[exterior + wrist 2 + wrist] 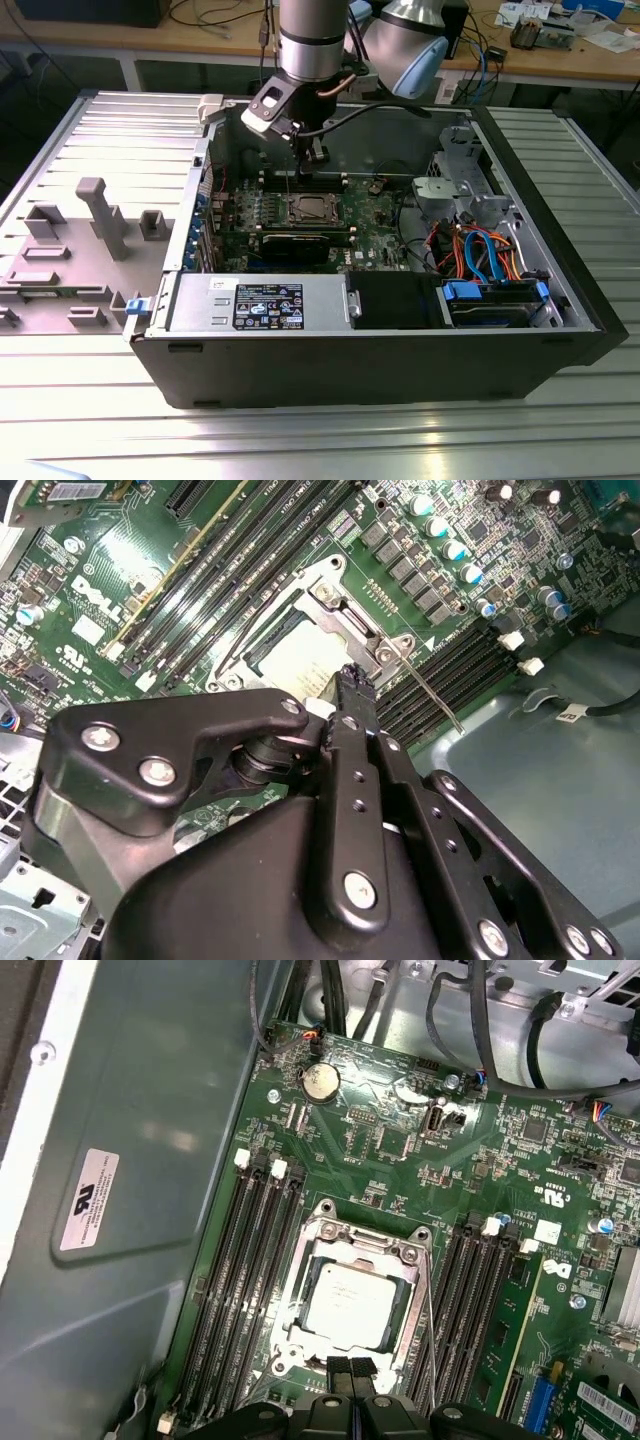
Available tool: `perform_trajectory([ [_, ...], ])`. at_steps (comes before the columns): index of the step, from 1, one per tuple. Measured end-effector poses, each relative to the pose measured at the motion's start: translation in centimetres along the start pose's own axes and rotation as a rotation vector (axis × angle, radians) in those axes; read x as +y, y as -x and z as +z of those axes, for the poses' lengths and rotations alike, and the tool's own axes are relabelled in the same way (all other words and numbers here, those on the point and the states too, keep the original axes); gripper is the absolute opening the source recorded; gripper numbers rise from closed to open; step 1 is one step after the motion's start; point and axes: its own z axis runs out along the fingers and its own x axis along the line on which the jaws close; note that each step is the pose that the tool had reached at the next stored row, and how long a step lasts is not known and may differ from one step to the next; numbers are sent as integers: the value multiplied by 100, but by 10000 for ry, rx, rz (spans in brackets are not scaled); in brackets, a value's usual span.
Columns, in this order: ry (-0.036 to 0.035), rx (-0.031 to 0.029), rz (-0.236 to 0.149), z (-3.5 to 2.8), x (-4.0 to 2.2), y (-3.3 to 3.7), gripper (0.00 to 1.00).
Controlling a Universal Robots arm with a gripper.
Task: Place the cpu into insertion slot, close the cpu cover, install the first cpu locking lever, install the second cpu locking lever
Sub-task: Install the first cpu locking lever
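Note:
The cpu (pixel 348 1305), a square chip with a dull silver top, lies flat in the insertion slot (pixel 308 210) on the green board. The cpu cover (pixel 365 1243), a silver metal frame, lies down around it with the chip showing through its window. In both wrist views the chip (pixel 290 660) lies just past my fingertips. My gripper (pixel 351 1370) hangs over the socket's edge, its two black fingertips (pixel 350 680) pressed together with nothing between them. A thin wire lever (pixel 432 690) runs along one side of the socket. In the exterior view my gripper (pixel 315 158) hovers above the socket.
Black memory slots (pixel 245 1280) flank the socket on both sides. A long black card (pixel 295 245) lies near the socket. The grey case wall (pixel 130 1160) stands close by. A drive cage (pixel 455 190) and coloured cables (pixel 480 250) fill the exterior view's right.

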Motion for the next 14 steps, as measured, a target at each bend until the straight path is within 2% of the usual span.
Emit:
perform_trajectory([
  [9, 0, 0, -15, 0, 0, 0, 11],
  [14, -3, -2, -304, 0, 0, 0, 11],
])
